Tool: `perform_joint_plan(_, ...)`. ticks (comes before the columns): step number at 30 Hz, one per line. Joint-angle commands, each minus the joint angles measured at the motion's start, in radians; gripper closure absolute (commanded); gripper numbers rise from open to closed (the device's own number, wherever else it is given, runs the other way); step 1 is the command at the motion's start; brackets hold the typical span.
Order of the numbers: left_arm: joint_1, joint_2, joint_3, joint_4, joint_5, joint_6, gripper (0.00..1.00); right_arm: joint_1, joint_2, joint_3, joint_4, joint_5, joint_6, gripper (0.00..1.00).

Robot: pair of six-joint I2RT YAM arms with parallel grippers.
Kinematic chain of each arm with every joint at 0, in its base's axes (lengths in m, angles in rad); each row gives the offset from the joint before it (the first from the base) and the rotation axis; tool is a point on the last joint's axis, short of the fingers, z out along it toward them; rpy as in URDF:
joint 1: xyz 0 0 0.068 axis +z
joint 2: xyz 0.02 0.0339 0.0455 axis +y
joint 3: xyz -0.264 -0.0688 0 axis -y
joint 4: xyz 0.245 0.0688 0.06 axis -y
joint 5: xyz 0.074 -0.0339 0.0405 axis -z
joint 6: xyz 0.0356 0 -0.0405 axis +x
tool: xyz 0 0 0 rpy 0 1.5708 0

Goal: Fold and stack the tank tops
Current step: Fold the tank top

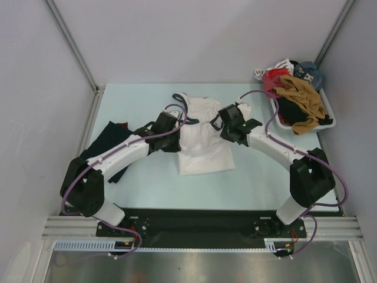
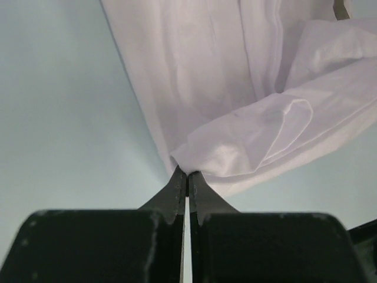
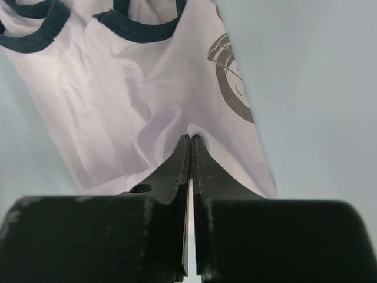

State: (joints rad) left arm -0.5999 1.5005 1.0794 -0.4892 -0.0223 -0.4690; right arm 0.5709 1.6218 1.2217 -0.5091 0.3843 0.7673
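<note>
The pale table (image 1: 147,194) carries everything. The white tank top (image 1: 203,154) lies at its middle, with the straps toward the far wall and the hem toward the arm bases. Left of the white tank top lies the dark tank top (image 1: 105,141), partly hidden under the left arm and apart from the white cloth, so nothing is stacked yet. Right of the white tank top and further back sits a basket (image 1: 284,124) heaped with other clothes, well apart from it.

The left gripper (image 2: 187,177) is at the white tank top's left edge. Its jaws are pressed together on a pinch of cloth, and a loose fold is turned over just beside the tips. The right gripper (image 3: 191,140) is at the right edge, also clamped on a pinch of white fabric, just below the graphic print (image 3: 232,88). The navy trim (image 3: 138,29) of the neck and armholes runs beyond it.

The step in hand looks like the first fold of the white tank top, with both sides gripped. I cannot tell which way the fold will go. The next move calls for both arms to lift and travel together so the cloth stays even between them, then lay it flat on the rest of the top before letting go. The dark tank top remains to be folded and stacked
</note>
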Motion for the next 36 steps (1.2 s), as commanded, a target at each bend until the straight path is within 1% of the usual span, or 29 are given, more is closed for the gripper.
perform_joint_plan(1, 0.031, 0.023, 0.054, 0.015, -0.011, 0.040, 1.00, -0.005, 0.000, 0.048, 0.072, -0.022, -0.079, 1.00)
perform_joint_plan(7, 0.080, 0.069, 0.096, 0.021, -0.005, 0.052, 1.00, -0.026, 0.039, 0.101, 0.040, -0.018, -0.092, 1.00)
perform_joint_plan(13, 0.104, 0.049, 0.117, 0.034, -0.005, 0.053, 1.00, -0.031, 0.009, 0.096, 0.066, -0.030, -0.131, 1.00)
perform_joint_plan(18, 0.107, 0.059, 0.175, 0.031, -0.013, 0.059, 1.00, -0.040, -0.008, 0.104, 0.095, -0.048, -0.155, 1.00)
perform_joint_plan(25, 0.133, 0.150, 0.252, 0.035, -0.050, 0.053, 1.00, -0.086, 0.055, 0.151, 0.101, -0.079, -0.174, 1.00)
perform_joint_plan(26, 0.162, 0.202, 0.290, 0.040, -0.045, 0.049, 1.00, -0.107, 0.087, 0.160, 0.137, -0.099, -0.190, 1.00)
perform_joint_plan(29, 0.184, 0.248, 0.315, 0.050, -0.033, 0.049, 1.00, -0.124, 0.108, 0.165, 0.185, -0.123, -0.212, 1.00)
perform_joint_plan(32, 0.204, 0.317, 0.349, 0.073, -0.021, 0.052, 1.00, -0.144, 0.162, 0.177, 0.251, -0.159, -0.243, 1.00)
perform_joint_plan(33, 0.209, 0.331, 0.361, 0.086, -0.021, 0.053, 1.00, -0.149, 0.205, 0.194, 0.259, -0.179, -0.246, 1.00)
perform_joint_plan(34, 0.212, 0.348, 0.367, 0.113, -0.021, 0.058, 0.98, -0.157, 0.225, 0.206, 0.258, -0.182, -0.243, 1.00)
perform_joint_plan(35, 0.215, 0.369, 0.370, 0.130, -0.027, 0.064, 0.91, -0.170, 0.248, 0.217, 0.248, -0.182, -0.237, 0.92)
perform_joint_plan(36, 0.215, 0.375, 0.369, 0.152, -0.033, 0.075, 0.57, -0.178, 0.265, 0.228, 0.245, -0.191, -0.226, 0.86)
